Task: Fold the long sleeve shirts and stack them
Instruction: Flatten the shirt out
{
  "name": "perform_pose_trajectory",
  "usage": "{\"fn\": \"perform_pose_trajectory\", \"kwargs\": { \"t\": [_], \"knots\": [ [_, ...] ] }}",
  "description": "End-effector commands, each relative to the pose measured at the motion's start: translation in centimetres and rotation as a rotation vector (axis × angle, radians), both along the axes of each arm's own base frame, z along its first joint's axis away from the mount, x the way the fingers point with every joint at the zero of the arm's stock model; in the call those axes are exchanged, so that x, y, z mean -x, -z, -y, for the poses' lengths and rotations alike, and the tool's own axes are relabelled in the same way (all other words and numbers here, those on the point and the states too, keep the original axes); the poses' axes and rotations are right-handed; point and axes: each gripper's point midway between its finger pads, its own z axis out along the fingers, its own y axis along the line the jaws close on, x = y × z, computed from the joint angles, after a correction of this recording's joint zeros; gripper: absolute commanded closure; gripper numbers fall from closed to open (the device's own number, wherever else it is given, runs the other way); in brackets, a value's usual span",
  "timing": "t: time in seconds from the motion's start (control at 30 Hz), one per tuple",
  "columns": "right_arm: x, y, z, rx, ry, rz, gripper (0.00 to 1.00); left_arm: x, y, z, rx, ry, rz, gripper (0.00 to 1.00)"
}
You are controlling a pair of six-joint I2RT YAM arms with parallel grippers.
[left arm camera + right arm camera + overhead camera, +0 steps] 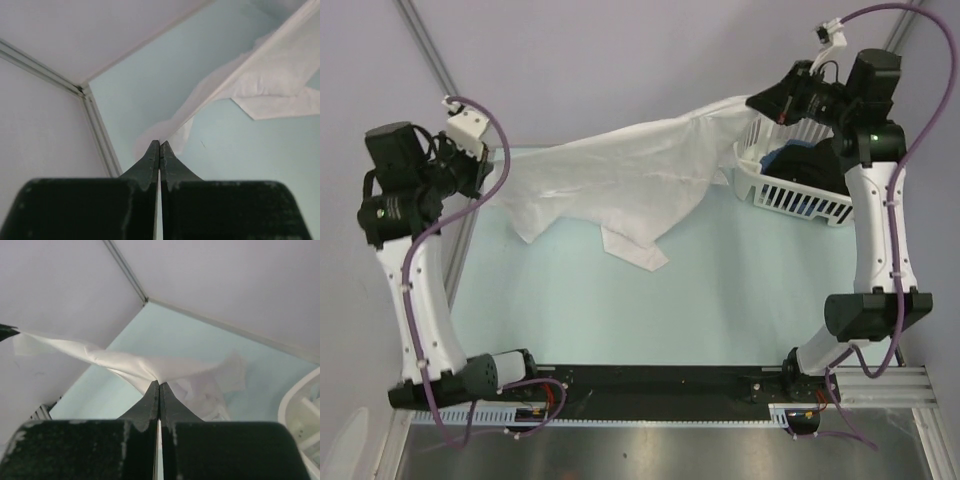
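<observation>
You have the shirt (620, 170) strung across the far half of the table (620, 310), from left to right. The left gripper (159, 145) pinches one end at the far left edge. The right gripper (159, 385) pinches the other end at the far right, above the basket (790, 200). Between them the cloth sags, and its lower flap lies on the table on the side nearer you. The basket sits at the table's right edge, beside the right arm, with other garments (798, 165) heaped inside it.
</observation>
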Motion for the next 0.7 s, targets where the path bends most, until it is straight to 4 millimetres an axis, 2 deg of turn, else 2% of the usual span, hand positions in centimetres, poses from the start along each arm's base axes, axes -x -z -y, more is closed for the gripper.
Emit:
{"fn": "perform_pose_trajectory", "kwargs": {
  "t": [0.0,0.03,0.1,0.13,0.17,0.2,0.23,0.27,0.33,0.37,0.43,0.47,0.5,0.53,0.57,0.6,0.63,0.67],
  "knots": [
    [3.1,-10.2,2.3,-0.068,0.167,0.275,1.0,2.3,-7.6,-1.3,0.044,-0.152,0.266,1.0],
    [3.6,-11.9,2.3,-0.082,0.171,0.313,1.0,2.5,-8.9,-1.4,0.063,-0.171,0.305,1.0],
    [3.6,-13.8,2.5,-0.105,0.197,0.347,1.0,2.8,-11.6,-2.1,0.068,-0.225,0.375,1.0],
    [2.7,-13.8,2.5,-0.108,0.203,0.348,1.0,2.8,-12.5,-2.1,0.082,-0.234,0.399,1.0],
    [2.9,-15.1,2.7,-0.115,0.218,0.383,1.0,2.1,-12.6,-2.3,0.093,-0.24,0.396,1.0],
    [2.3,-15.0,2.8,-0.103,0.229,0.388,1.0,2.0,-13.3,-2.0,0.101,-0.222,0.409,1.0],
    [1.3,-14.4,2.8,-0.096,0.236,0.379,1.0,1.7,-12.9,-1.8,0.107,-0.21,0.389,1.0],
    [0.5,-13.5,1.7,-0.09,0.22,0.364,1.0,0.4,-12.0,-2.2,0.115,-0.214,0.355,1.0],
    [-1.7,-11.4,1.4,-0.058,0.234,0.339,1.0,-1.1,-10.3,-2.5,0.121,-0.211,0.301,1.0],
    [-3.1,-9.6,1.0,-0.046,0.235,0.314,1.0,-2.7,-8.3,-2.9,0.128,-0.216,0.248,1.0],
    [-5.0,-7.3,-0.2,-0.004,0.233,0.308,1.0,-4.8,-5.9,-3.0,0.127,-0.195,0.188,1.0],
    [-6.9,-5.5,-0.7,0.011,0.237,0.291,1.0,-5.9,-4.4,-3.1,0.131,-0.196,0.149,1.0],
    [-8.1,-4.3,-1.6,0.023,0.226,0.281,1.0,-8.1,-2.3,-3.4,0.135,-0.19,0.103,1.0],
    [-9.2,-3.7,-1.9,0.045,0.232,0.294,1.0,-9.2,-1.4,-3.5,0.137,-0.192,0.08,1.0],
    [-11.8,-1.4,-2.4,0.061,0.238,0.278,1.0,-10.6,-1.3,-3.7,0.143,-0.193,0.081,1.0],
    [-12.3,-3.0,-2.6,0.054,0.242,0.333,1.0,-13.1,0.5,-3.8,0.155,-0.188,0.042,1.0],
    [-13.4,-3.3,-2.9,0.07,0.261,0.37,1.0,-14.7,0.9,-4.2,0.157,-0.204,0.035,1.0],
    [-16.5,-0.6,-3.4,0.085,0.279,0.345,1.0,-15.8,-2.6,-4.2,0.15,-0.199,0.122,1.0]
  ]
}}
